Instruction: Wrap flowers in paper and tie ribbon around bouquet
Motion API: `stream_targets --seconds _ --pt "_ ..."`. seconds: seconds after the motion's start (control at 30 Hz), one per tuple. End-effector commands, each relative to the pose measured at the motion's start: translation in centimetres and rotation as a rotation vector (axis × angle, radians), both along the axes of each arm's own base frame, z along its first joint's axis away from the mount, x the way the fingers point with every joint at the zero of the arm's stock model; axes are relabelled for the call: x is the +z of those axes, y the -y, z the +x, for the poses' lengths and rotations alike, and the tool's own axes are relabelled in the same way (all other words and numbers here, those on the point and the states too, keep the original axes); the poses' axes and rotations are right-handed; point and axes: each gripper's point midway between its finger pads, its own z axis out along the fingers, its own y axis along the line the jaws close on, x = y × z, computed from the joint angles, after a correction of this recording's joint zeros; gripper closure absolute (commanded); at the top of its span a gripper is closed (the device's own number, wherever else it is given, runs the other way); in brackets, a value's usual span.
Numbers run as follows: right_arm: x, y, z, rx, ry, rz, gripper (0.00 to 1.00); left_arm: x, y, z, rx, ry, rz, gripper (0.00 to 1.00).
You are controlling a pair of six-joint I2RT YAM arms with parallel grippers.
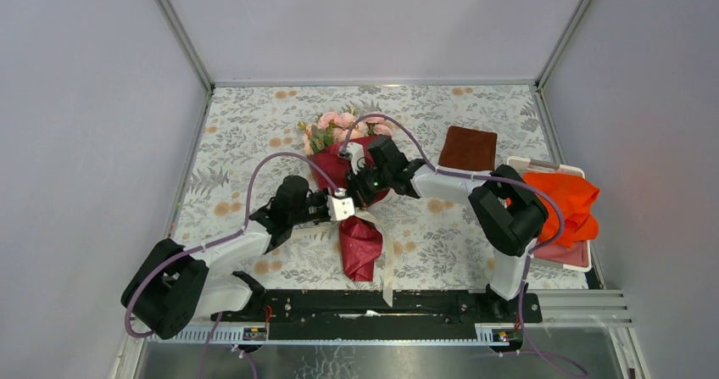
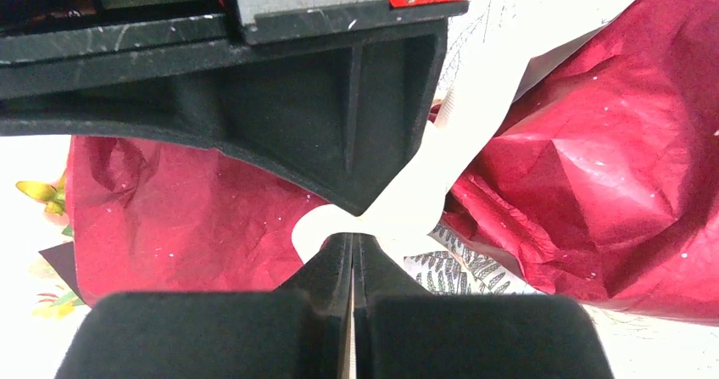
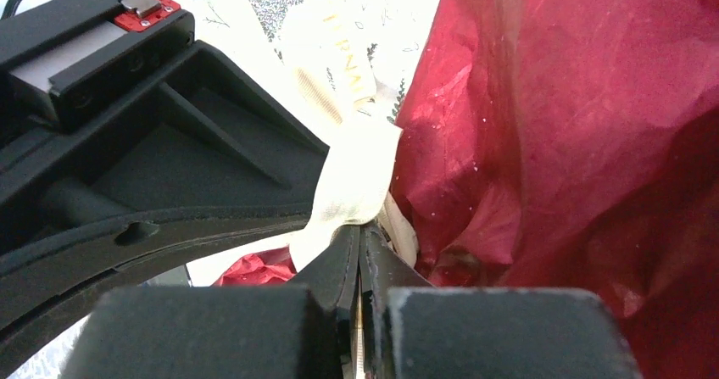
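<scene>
Bouquet [image 1: 359,248] is lying mid-table [image 1: 475,108], flowers [image 1: 335,126] facing the far edge, tail facing the near edge | left gripper [image 2: 352,248] and right gripper [image 3: 360,239] are both pinching the ribbon [image 2: 424,192] tight, flanking its waist, equally near.

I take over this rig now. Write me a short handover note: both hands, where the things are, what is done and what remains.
Left hand: shut on the ribbon.
Right hand: shut on the same ribbon, close beside the crimson paper.
Bouquet: lies on the table, flowers toward the far side, tail toward the arm bases.
Done: the flowers are wrapped in the paper.
Left: tie the ribbon at the narrow waist; no finished knot or bow shows. One ribbon end trails toward the near edge.
</scene>
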Motion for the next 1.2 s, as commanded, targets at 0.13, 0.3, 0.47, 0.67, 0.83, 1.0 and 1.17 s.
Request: stream_targets --seconds 0.13,0.3,0.47,0.67,0.83,1.0,1.17 --pt "3.3 0.9 1.8 -0.082 0.119 0.02 1.0 1.4 0.3 -0.5 -0.043 0.034 -0.028 0.66" --pt "3.1 1.6 2.1 -0.108 0.123 0.001 1.0 2.0 -0.3 -1.5 -0.111 0.036 0.021 0.57" --pt "3.0 1.8 2.4 -0.131 0.127 -0.012 1.0 1.7 -2.1 -3.9 -0.182 -0.067 0.089 0.4" --pt "3.6 2.0 2.4 -0.137 0.136 -0.006 1.0 1.5 -5.9 -3.2 -0.096 -0.105 0.137 0.07" --pt "3.9 2.0 2.3 -0.135 0.14 0.001 1.0 0.2 -8.0 -0.5 0.034 -0.13 0.136 0.01" --pt "4.0 2.0 2.3 -0.14 0.136 0.005 1.0 -1.3 -7.9 1.0 0.033 -0.057 0.145 0.02" --pt "4.1 2.4 2.5 -0.173 0.142 -0.003 1.0 -1.3 -7.6 2.4 0.037 0.02 0.146 0.41"
